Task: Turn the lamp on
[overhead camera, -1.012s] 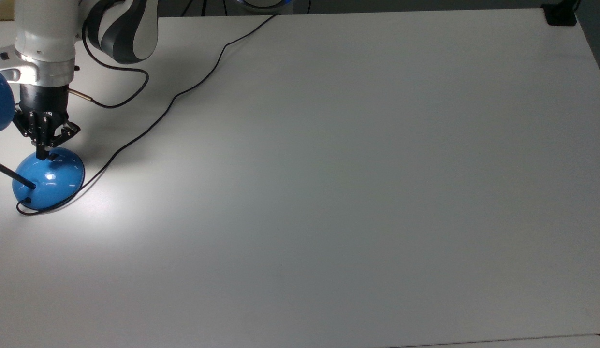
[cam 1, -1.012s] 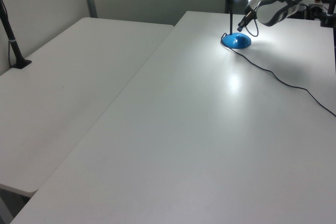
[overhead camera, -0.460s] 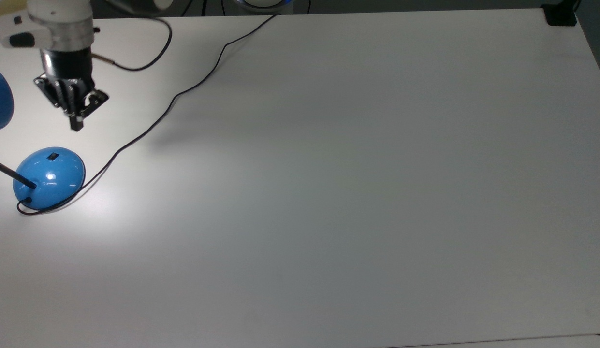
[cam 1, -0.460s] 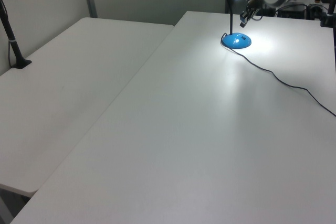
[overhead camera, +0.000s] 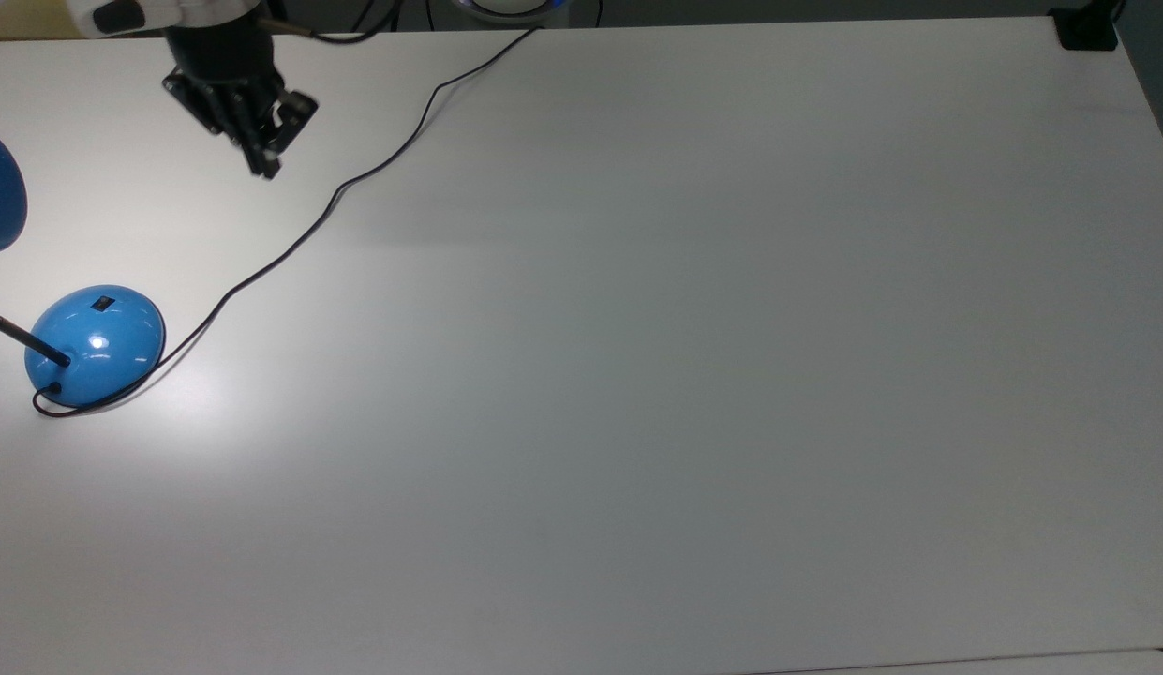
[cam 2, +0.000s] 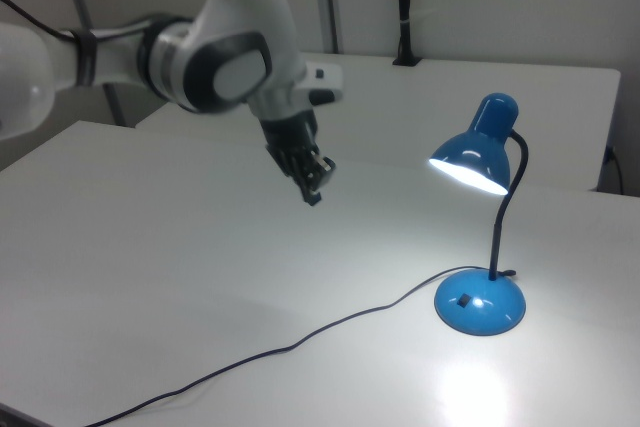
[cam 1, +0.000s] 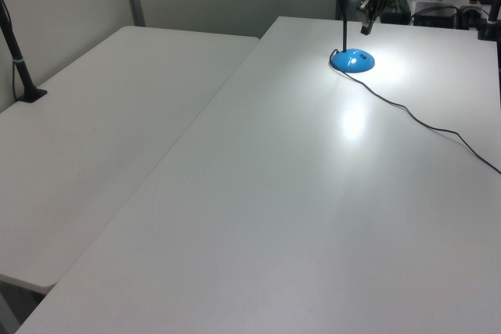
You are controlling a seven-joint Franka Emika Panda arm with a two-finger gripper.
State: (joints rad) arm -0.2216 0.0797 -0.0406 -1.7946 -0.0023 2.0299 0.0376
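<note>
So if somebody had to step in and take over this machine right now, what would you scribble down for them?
End effector: fingers shut, holding nothing, up in the air and apart from the lamp.
Lamp: stands on the white table at the top view's left edge; its cord trails across the table.
Done: the shade glows and a bright pool lies on the table beside the base, so the lamp is on.
Left: nothing on the lamp itself; probably just park the arm away from the cord.
</note>
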